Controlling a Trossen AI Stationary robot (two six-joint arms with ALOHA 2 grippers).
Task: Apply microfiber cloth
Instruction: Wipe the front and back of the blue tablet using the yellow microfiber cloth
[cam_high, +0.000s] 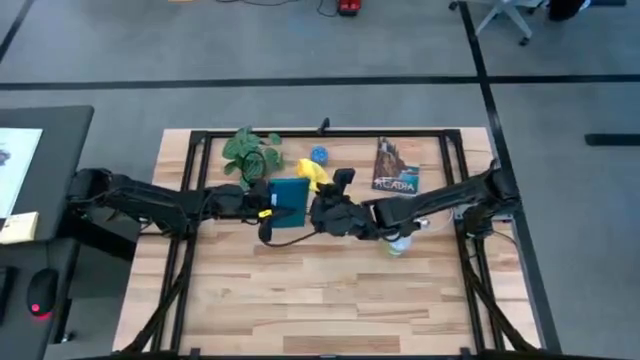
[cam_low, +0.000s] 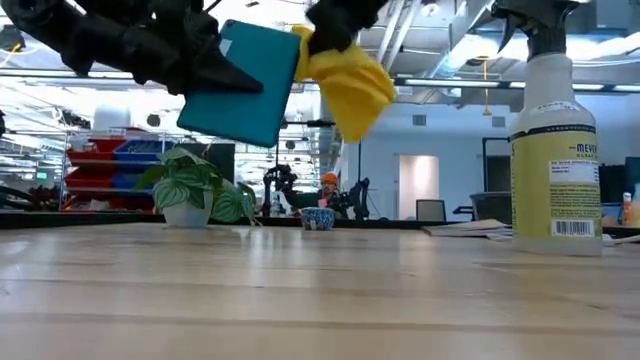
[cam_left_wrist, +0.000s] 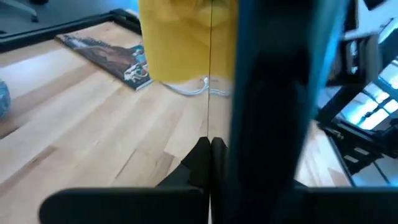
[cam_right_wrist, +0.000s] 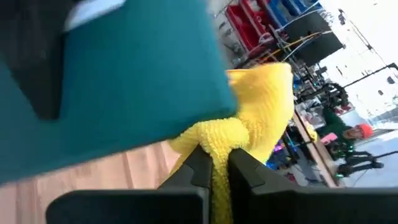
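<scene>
Yellow cloth (cam_right_wrist: 249, 134) is bunched between the fingers (cam_right_wrist: 198, 165) of my right gripper (cam_right_wrist: 214, 163), which are pinched narrow on a fold of it, so the microfiber is already picked up and in the air. Nearest in the low view, the bare wooden table (cam_low: 300, 300) runs under everything; both arms hold their loads well above it. My left gripper (cam_left_wrist: 208, 155) is clamped on the edge of the teal tablet (cam_low: 240, 85), fingers nearly together with the tablet's thin edge running up between them. From above I see the 2 arms reaching in from opposite sides and meeting near the table's middle, wrists roughly level, the tablet tilted on a slant.

I judge the step in hand to be bringing cloth to screen: the cloth hangs touching or just beside the tablet's upper right corner in the low view, though I cannot tell if it presses on the face yet. Next I would need the right arm to lay the cloth flat on the surface while the left holds the tablet steady against the push.

The spray bottle (cam_low: 555, 130) stands near the front at the right in the low view; farther back are a potted plant (cam_low: 190, 190), a small blue bowl (cam_low: 318, 217) and a book (cam_high: 396, 168).
</scene>
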